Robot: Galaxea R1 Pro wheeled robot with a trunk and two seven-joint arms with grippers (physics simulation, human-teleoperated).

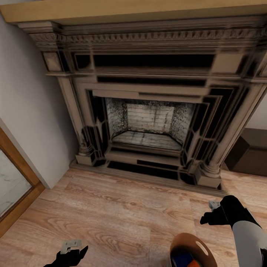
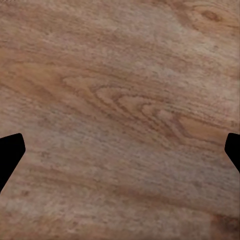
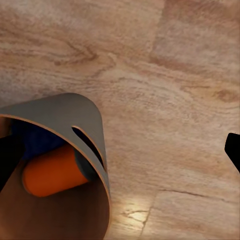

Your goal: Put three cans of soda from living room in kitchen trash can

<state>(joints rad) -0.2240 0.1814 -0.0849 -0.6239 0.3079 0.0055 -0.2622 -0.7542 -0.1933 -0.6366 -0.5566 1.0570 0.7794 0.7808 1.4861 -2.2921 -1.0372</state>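
1. We face a carved stone fireplace (image 1: 148, 118) set against the wall, with a wood plank floor (image 1: 122, 215) in front of it and a wooden mantel shelf (image 1: 111, 11) running across its top.
2. Our left end effector (image 1: 70, 250) hangs low over the floor at the near left; in the left wrist view its two dark fingertips (image 2: 10, 152) sit far apart at the frame's edges with bare floor (image 2: 120, 110) between them, so it is released and carries nothing.
3. Our right end effector (image 1: 212, 214) is held out at the near right; in the right wrist view its fingertips (image 3: 233, 147) are also spread wide, grasping nothing.
4. The tash can (image 1: 193, 243) shows at the near edge of the head view, just beside the right arm; its brown inside holds something dark blue and something orange.
5. In the right wrist view the tash can (image 3: 75, 112) appears tilted toward the camera, grey outside with the oval handle cut-out (image 3: 87, 142) near its rim.
6. Inside it lies an orange can of soda (image 3: 52, 172) on its side, with a dark blue can (image 3: 37, 140) just behind it, touching or nearly so.
7. A dark cabinet (image 1: 250, 150) stands right of the fireplace.
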